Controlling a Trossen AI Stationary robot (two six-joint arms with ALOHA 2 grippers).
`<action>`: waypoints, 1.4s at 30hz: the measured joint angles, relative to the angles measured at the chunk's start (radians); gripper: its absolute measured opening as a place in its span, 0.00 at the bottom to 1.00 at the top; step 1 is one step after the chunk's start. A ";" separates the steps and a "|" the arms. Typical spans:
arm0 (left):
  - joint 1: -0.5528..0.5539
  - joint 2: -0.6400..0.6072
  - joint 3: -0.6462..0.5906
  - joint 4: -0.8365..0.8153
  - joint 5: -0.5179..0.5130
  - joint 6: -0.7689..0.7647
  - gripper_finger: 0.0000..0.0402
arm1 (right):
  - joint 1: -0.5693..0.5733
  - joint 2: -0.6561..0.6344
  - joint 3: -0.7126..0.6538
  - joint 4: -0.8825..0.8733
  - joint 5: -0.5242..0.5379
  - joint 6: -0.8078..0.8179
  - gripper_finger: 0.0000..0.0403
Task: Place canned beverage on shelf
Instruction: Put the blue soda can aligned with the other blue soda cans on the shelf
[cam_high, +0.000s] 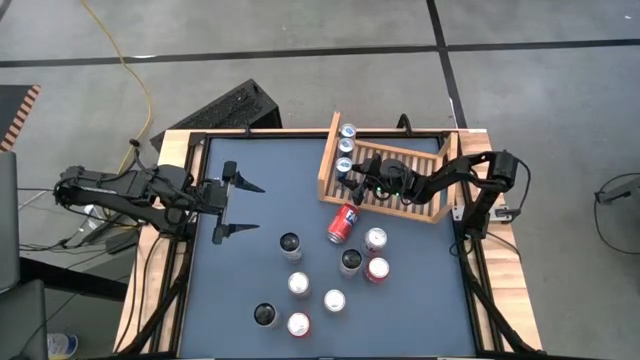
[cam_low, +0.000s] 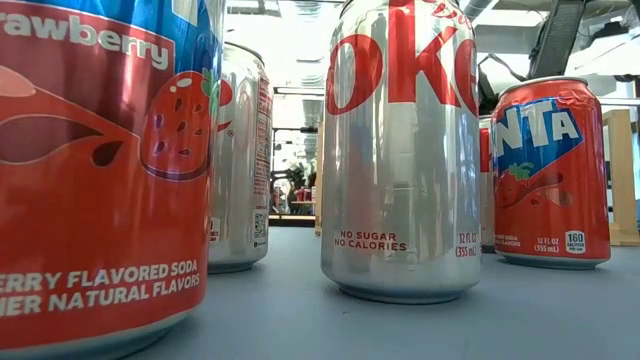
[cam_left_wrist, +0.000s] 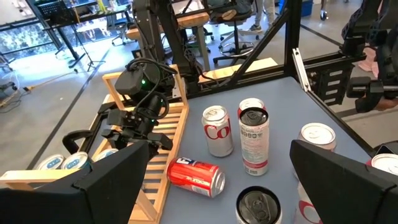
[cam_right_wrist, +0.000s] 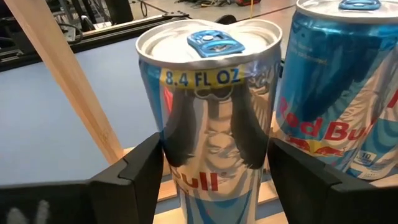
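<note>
The shelf (cam_high: 392, 152), a light wooden rack, lies at the table's far right. Three blue-and-silver cans stand upright in a row along its left side board (cam_high: 327, 160). My right gripper (cam_high: 355, 182) reaches low into the shelf, open, its fingers on either side of the nearest of these cans (cam_right_wrist: 208, 93), which stands on the slats beside a second can (cam_right_wrist: 342, 93). My left gripper (cam_high: 250, 208) hovers open over the table's left part, holding nothing. My right gripper comes at the nearest can almost level, one finger (cam_right_wrist: 140, 171) at each side of its lower body (cam_right_wrist: 205, 168). Whether the fingers touch the can, I cannot tell. The can stands upright on the shelf's slats.
A red can (cam_high: 343, 222) lies on its side just in front of the shelf. Several more cans stand upright on the blue mat, among them a black one (cam_high: 290, 243) and a silver one (cam_high: 334, 300). Bare mat lies at the far left (cam_high: 260, 160).
</note>
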 joint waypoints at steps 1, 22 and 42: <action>0.000 0.000 0.000 0.000 0.000 0.000 0.95 | 0.000 0.000 0.000 0.000 0.000 0.001 0.65; 0.000 0.000 0.000 -0.005 0.000 0.000 0.95 | 0.000 0.001 0.090 -0.184 -0.021 0.026 0.65; 0.000 0.000 0.000 -0.004 0.000 -0.010 0.95 | 0.013 0.002 0.090 -0.176 -0.021 0.027 0.46</action>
